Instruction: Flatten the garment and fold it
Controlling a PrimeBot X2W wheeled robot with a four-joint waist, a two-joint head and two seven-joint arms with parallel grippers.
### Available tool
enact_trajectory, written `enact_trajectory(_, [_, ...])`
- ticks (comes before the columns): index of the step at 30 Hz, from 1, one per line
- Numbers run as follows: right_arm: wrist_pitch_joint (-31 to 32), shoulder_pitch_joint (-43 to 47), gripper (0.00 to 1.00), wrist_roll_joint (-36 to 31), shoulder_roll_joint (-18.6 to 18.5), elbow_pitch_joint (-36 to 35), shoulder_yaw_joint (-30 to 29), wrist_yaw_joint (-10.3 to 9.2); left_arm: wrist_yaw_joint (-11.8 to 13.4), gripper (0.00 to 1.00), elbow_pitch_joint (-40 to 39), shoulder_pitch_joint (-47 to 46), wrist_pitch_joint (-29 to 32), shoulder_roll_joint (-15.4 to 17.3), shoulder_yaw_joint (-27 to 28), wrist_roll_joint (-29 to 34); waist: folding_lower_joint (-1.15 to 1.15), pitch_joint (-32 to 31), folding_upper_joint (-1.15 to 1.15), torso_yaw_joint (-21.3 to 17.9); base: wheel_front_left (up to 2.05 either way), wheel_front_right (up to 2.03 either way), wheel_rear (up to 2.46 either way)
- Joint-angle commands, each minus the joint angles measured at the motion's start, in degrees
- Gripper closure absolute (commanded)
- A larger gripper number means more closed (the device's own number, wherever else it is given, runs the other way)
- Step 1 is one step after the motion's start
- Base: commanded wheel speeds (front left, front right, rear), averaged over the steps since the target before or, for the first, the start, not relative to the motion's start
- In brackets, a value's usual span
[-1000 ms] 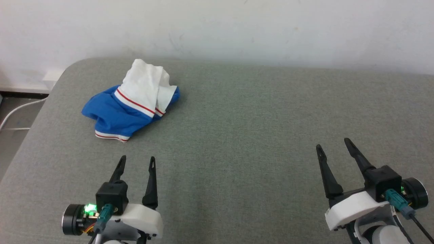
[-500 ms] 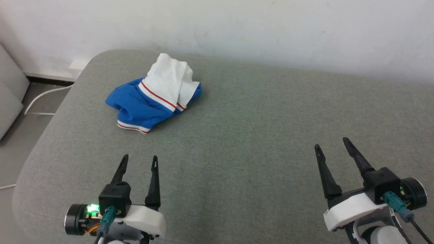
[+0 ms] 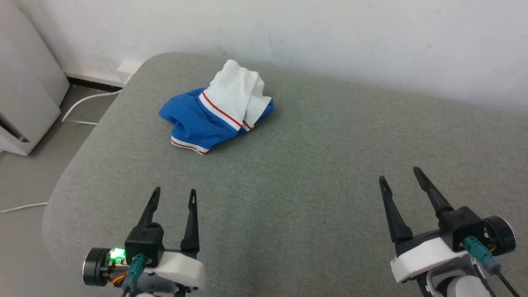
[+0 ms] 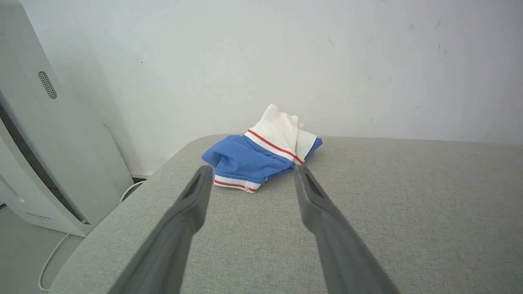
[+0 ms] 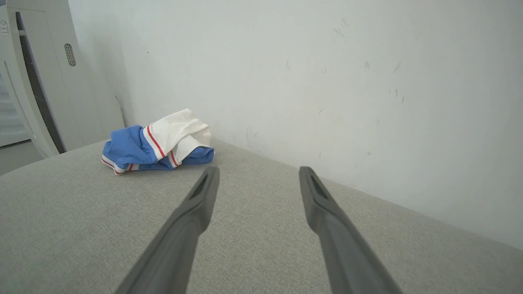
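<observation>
The garment (image 3: 214, 113) lies crumpled in a small heap at the far left of the grey padded surface (image 3: 309, 165), blue body below, white sleeve with red-and-white trim on top; no lettering shows. The left wrist view has the garment (image 4: 257, 157) straight ahead, and in the right wrist view the garment (image 5: 157, 143) sits far left. My left gripper (image 3: 174, 194) hovers open at the near left, well short of the heap. My right gripper (image 3: 399, 174) stands open at the near right, far from it. Both hold nothing.
A white wall (image 3: 288, 29) runs close behind the surface. To the left, off the rounded edge, stand a pale grey appliance (image 3: 24, 90) and a white cable (image 3: 82, 105) on the floor. Open fabric stretches between the grippers and the heap.
The head camera has turned left, so the whole scene slid right and the appliance came into view. Both grippers stay open at the near edge; the garment lies unchanged.
</observation>
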Motion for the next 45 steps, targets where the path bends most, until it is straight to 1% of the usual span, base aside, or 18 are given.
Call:
enact_trajectory(1, [-0.59, 0.56, 0.00, -0.53, 0.11, 0.27, 0.28, -0.08, 0.91, 0.00, 0.20, 0.32, -0.71, 0.45, -0.42, -0.19, 0.00, 0.05, 0.00, 1.03, 0.00, 0.00, 0.00])
enact_trajectory(15, [-2.26, 0.91, 0.00, -0.61, 0.14, 0.83, 1.41, -0.09, 1.93, 0.00, 0.55, 0.60, -2.39, 0.95, -1.65, -0.25, 0.00, -0.50, 0.00, 5.21, 0.00, 0.00, 0.00])
enact_trajectory(32, [-4.18, 1.29, 0.00, -0.29, 0.17, 2.12, 2.34, -0.10, 2.92, 0.00, 0.85, 0.67, -4.30, 1.62, -3.16, -0.36, 0.00, -0.67, 0.00, 8.95, 0.00, 0.00, 0.00])
enact_trajectory(45, [-5.73, 1.33, 0.00, -1.05, 0.19, 3.84, 1.56, -0.12, 3.77, 0.00, 0.85, 0.82, -5.86, 2.07, -4.33, -0.54, 0.00, -0.39, 0.00, 11.58, 0.00, 0.00, 0.00])
